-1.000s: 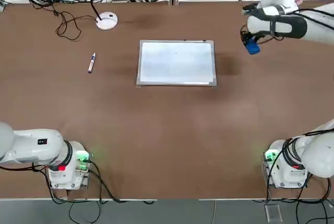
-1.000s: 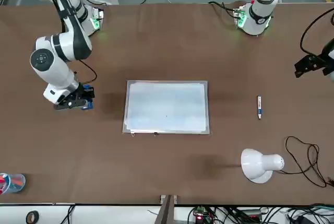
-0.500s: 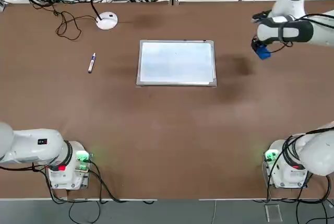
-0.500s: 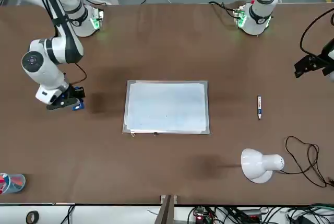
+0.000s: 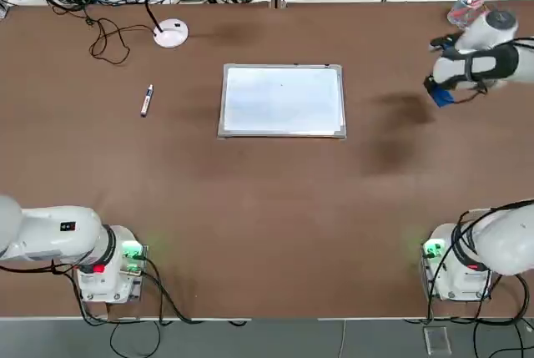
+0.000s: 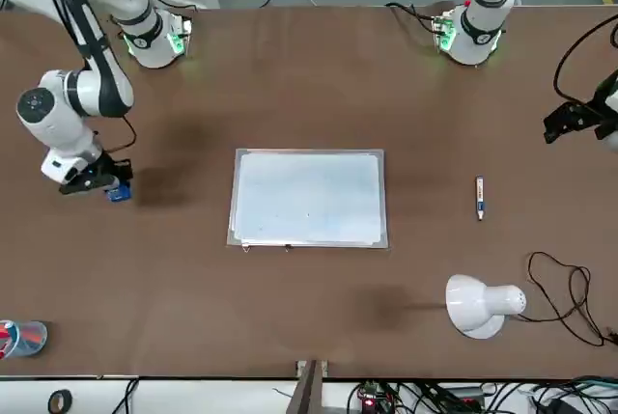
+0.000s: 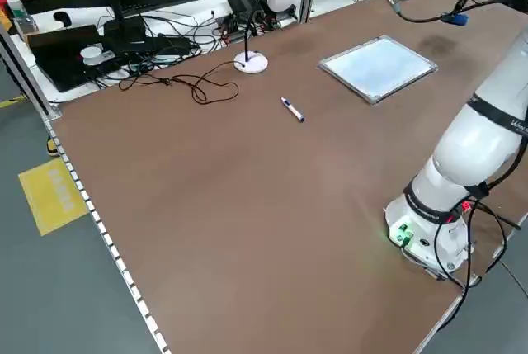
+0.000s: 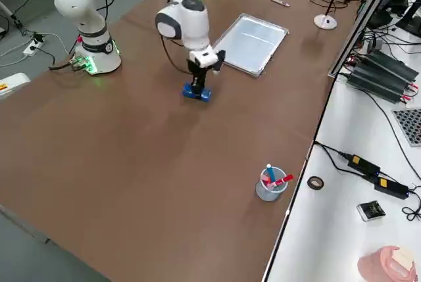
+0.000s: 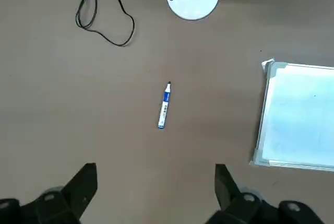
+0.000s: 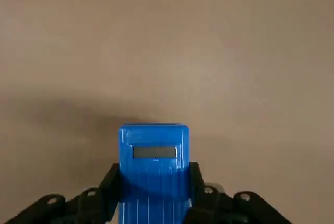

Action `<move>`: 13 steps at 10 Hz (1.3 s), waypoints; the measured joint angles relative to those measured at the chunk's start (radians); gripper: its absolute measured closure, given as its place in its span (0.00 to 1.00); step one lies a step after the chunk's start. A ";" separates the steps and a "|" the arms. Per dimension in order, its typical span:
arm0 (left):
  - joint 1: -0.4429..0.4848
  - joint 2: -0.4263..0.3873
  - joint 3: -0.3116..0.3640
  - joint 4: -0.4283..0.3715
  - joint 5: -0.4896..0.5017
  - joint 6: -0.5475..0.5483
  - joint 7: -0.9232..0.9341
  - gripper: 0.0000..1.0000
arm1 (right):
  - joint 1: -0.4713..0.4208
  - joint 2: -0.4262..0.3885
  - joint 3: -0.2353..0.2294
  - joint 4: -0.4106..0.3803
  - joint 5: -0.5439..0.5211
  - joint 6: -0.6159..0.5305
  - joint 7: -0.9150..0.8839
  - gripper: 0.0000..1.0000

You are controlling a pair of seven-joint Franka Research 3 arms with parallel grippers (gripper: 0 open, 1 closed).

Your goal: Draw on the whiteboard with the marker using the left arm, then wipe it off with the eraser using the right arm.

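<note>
Whiteboard (image 5: 282, 100) lay flat mid-surface, looked blank from the top view. Marker (image 5: 146, 100) lay on the surface (image 5: 267, 208) well off to my left of the board, apart from it, near the white lamp base (image 5: 171, 33) and its loose black cable (image 5: 108, 41). Eraser (image 10: 154, 169) was clamped between the fingers of my right hand (image 6: 92, 182), out past the board's right edge and well clear of it, low over bare surface; couldn't tell if it touched. Clear cup (image 8: 271, 184) with red and blue items stood near the surface's far right corner. My left hand (image 9: 156, 190) hung above the marker, fingers spread wide, holding nothing.
</note>
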 joint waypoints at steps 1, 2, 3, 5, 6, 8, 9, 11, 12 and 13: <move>0.000 0.000 0.000 0.000 0.000 0.000 0.000 0.00 | -0.031 0.000 0.000 -0.024 -0.001 0.042 -0.002 0.44; 0.000 0.000 0.000 0.000 0.000 0.000 0.000 0.00 | -0.065 0.000 0.000 -0.041 -0.001 0.074 -0.003 0.44; -0.001 0.000 0.000 -0.001 0.000 0.000 0.000 0.00 | -0.093 0.000 0.000 -0.050 -0.001 0.090 -0.005 0.44; -0.001 0.000 0.000 -0.001 0.000 0.000 0.000 0.00 | -0.136 0.000 0.001 -0.062 -0.001 0.111 -0.007 0.44; -0.001 0.000 -0.001 -0.001 0.000 0.000 0.000 0.00 | -0.153 0.000 0.001 -0.066 -0.001 0.119 -0.007 0.44; -0.002 0.000 -0.001 -0.001 0.000 0.000 0.000 0.00 | -0.178 0.005 0.001 -0.078 -0.001 0.143 -0.007 0.44; -0.002 0.000 -0.001 -0.001 0.000 0.000 0.000 0.00 | -0.187 0.014 0.001 -0.083 -0.001 0.155 -0.007 0.44; -0.002 0.000 -0.001 -0.001 0.000 0.000 0.001 0.00 | -0.198 0.045 0.003 -0.086 -0.001 0.184 -0.007 0.44; -0.002 0.001 -0.001 -0.001 0.000 0.000 0.001 0.00 | -0.201 0.063 0.003 -0.086 -0.001 0.193 -0.007 0.44; -0.002 0.001 -0.001 -0.001 0.000 0.000 0.001 0.00 | -0.201 0.079 0.004 -0.085 -0.001 0.200 -0.006 0.44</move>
